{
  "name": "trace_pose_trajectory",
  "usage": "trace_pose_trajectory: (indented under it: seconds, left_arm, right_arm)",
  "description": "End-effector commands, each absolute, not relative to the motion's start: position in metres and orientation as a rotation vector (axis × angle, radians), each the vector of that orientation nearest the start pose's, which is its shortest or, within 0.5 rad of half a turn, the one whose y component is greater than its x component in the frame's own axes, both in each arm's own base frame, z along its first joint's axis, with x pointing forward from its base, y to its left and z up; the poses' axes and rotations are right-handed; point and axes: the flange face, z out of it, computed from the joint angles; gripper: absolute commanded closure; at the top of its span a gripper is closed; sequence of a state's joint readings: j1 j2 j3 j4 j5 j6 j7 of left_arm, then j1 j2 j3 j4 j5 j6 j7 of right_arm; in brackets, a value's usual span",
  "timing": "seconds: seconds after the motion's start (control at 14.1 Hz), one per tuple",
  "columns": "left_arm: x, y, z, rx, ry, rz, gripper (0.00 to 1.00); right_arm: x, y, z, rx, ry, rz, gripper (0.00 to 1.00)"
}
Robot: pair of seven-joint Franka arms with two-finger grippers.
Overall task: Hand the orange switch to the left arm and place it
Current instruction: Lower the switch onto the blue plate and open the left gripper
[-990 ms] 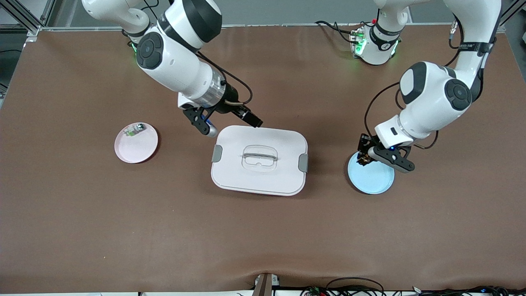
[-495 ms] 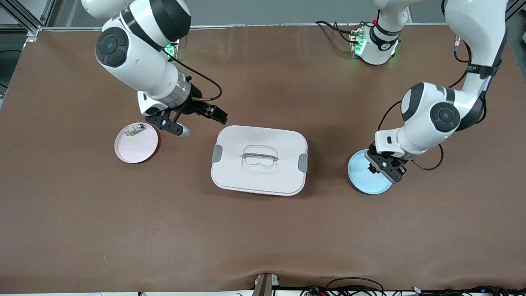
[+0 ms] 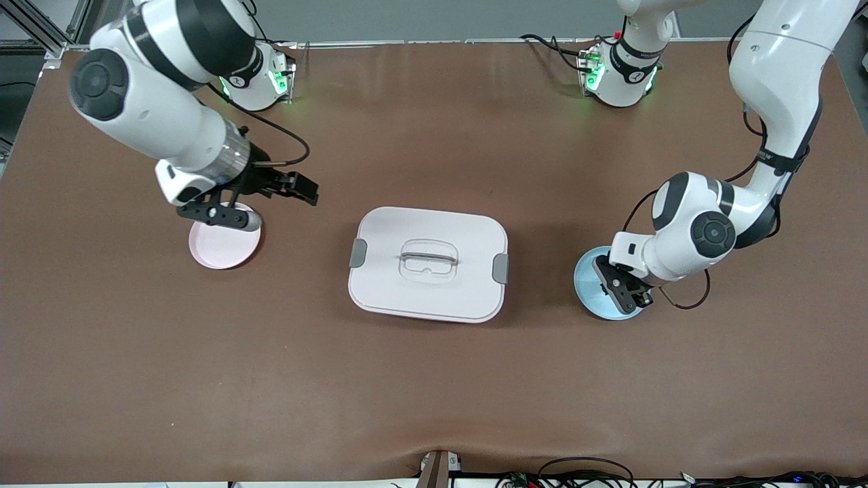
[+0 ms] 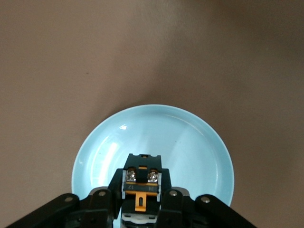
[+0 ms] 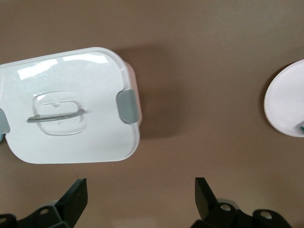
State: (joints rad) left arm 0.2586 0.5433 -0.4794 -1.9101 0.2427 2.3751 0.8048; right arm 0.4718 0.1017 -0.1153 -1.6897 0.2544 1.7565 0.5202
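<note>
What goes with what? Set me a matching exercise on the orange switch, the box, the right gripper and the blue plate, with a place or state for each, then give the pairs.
1. orange switch
2. box
3. right gripper
4. blue plate

A. open, over the edge of the pink plate
B. on the table toward the left arm's end
C. clamped by the fingers of the left gripper
D. mid-table, between the two plates

Pairs: 1-C, 2-D, 3-A, 4-B

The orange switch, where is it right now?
The orange switch is pinched in the left claw, right over the blue plate at the left arm's end of the table.
</note>
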Motion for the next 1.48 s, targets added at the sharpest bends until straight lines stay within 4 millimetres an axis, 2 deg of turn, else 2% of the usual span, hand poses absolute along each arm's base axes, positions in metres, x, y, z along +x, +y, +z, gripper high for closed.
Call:
trace_pose_trajectory:
  seconds: [0.0, 0.28, 0.49, 0.57, 0.64, 0.71, 0.85, 0.92, 1.06, 1.13, 1.41]
  left_arm:
    - [0.621, -0.122, 0.229, -2.645, 1.796, -0.031, 1.0]
    - [0.618, -0.12, 0.212, -2.551, 1.847, 0.021, 0.99]
    - [0.616, -0.127, 0.206, -2.516, 1.868, 0.036, 0.86]
    - [0.616, -0.125, 0.206, -2.491, 1.877, 0.041, 0.69]
    - [0.617, -0.121, 0.206, -2.485, 1.875, 0.044, 0.42]
    - [0.617, -0.116, 0.206, -2.482, 1.875, 0.045, 0.0]
    - [0.619, -0.123, 0.219, -2.461, 1.873, 0.032, 0.0]
    - [0.621, -0.122, 0.232, -2.449, 1.861, 0.014, 0.0]
    - [0.626, -0.1, 0.256, -2.483, 1.799, 0.011, 0.0]
    - [0.632, -0.091, 0.276, -2.526, 1.749, 0.021, 0.0]
    - [0.649, -0.081, 0.361, -2.764, 1.577, 0.043, 0.0]
  right_arm:
    - [0.531, 0.21, 0.536, -2.983, 0.197, 0.142, 0.0]
    - [0.536, 0.165, 0.542, -2.993, 0.1, 0.138, 0.0]
    - [0.541, 0.124, 0.545, -2.991, 0.073, 0.156, 0.0]
    - [0.543, 0.11, 0.546, -2.989, 0.072, 0.157, 0.0]
    - [0.545, 0.098, 0.545, -2.988, 0.062, 0.163, 0.0]
    - [0.545, 0.087, 0.546, -2.986, 0.069, 0.168, 0.0]
    - [0.544, 0.076, 0.551, -2.985, 0.094, 0.18, 0.0]
    - [0.544, 0.069, 0.552, -2.987, 0.108, 0.185, 0.0]
    - [0.543, 0.058, 0.558, -3.012, 0.123, 0.176, 0.0]
    - [0.544, 0.051, 0.56, -3.025, 0.131, 0.175, 0.0]
    - [0.547, 0.017, 0.575, -3.028, 0.207, 0.145, 0.0]
